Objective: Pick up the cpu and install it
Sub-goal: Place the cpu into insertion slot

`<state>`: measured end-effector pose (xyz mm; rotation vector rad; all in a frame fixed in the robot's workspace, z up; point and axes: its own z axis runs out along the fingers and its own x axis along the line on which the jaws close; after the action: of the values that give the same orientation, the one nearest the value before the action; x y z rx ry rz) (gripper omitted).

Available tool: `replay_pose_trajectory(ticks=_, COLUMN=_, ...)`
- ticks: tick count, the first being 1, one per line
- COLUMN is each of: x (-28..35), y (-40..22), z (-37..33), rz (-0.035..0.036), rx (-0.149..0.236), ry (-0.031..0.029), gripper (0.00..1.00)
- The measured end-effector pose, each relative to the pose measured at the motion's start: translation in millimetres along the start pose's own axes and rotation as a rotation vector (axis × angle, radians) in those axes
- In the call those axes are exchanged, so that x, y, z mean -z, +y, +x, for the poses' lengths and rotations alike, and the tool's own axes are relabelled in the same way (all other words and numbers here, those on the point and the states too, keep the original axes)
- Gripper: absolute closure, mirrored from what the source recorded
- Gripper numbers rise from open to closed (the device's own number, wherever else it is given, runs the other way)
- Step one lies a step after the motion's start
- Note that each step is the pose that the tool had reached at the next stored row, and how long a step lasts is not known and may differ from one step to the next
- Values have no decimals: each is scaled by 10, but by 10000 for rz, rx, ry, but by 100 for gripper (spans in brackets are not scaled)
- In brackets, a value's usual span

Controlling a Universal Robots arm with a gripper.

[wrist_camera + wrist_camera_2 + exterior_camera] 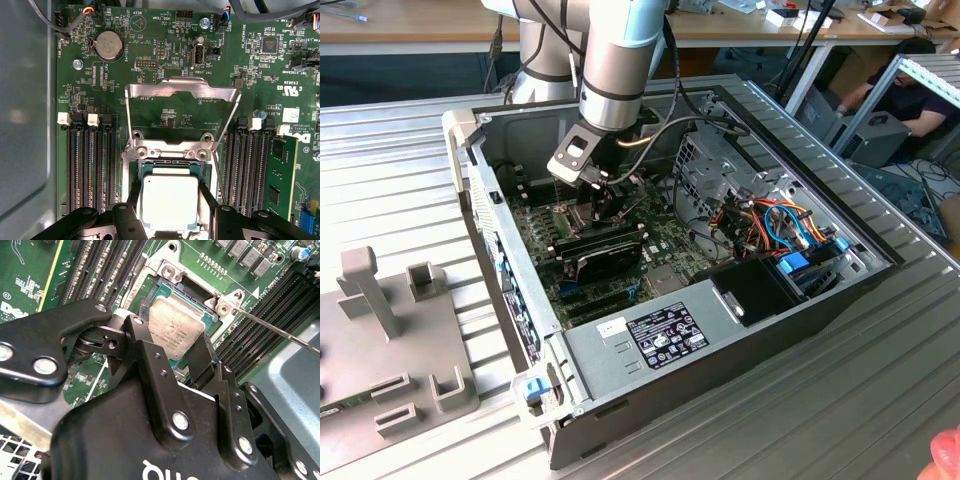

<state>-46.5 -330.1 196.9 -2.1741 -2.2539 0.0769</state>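
Your gripper [170,194] clamps the cpu [169,210] by two opposite edges, directly over the socket [147,167]; whether it is seated there, you cannot tell. The metal frame [182,89] lies hinged open beside the socket.

Robotics lab, open computer case [740,362], wooden workbenches [410,25]

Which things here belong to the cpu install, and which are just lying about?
Job: cpu, held by gripper; open socket frame; socket; motherboard.
Lying about: memory module; coin cell; power supply; grey fixture.
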Motion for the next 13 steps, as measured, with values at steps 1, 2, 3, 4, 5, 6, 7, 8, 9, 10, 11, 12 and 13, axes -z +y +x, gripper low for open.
replay_pose_trajectory(ticks=1, x=0, y=0, z=0, rz=0, rx=0, ry=0, gripper=45)
replay_pose_trajectory(ticks=2, x=-1, y=0, z=0, rz=0, rx=0, ry=0, gripper=45)
replay_pose_trajectory(ticks=3, x=-3, y=0, z=0, rz=0, rx=1, ry=-1, gripper=45)
replay_pose_trajectory(ticks=4, x=-3, y=0, z=0, rz=1, rx=3, ry=-1, gripper=45)
replay_pose_trajectory(ticks=5, x=-4, y=0, z=0, rz=1, rx=6, ry=-1, gripper=45)
replay_pose_trajectory(ticks=6, x=-5, y=0, z=0, rz=-1, rx=8, ry=1, gripper=45)
replay_pose_trajectory(ticks=7, x=-5, y=0, z=0, rz=0, rx=8, ry=0, gripper=45)
replay_pose_trajectory(ticks=8, x=-7, y=0, z=0, rz=0, rx=9, ry=0, gripper=45)
replay_pose_trajectory(ticks=9, x=-8, y=0, z=0, rz=0, rx=8, ry=0, gripper=45)
replay_pose_trajectory(ticks=10, x=-9, y=0, z=0, rz=1, rx=8, ry=-1, gripper=45)
replay_pose_trajectory(ticks=11, x=-10, y=1, z=0, rz=1, rx=7, ry=-2, gripper=45)
replay_pose_trajectory(ticks=12, x=-10, y=2, z=0, rz=1, rx=7, ry=-1, gripper=45)
replay_pose_trajectory(ticks=13, x=-10, y=2, z=0, rz=1, rx=7, ry=-1, gripper=45)
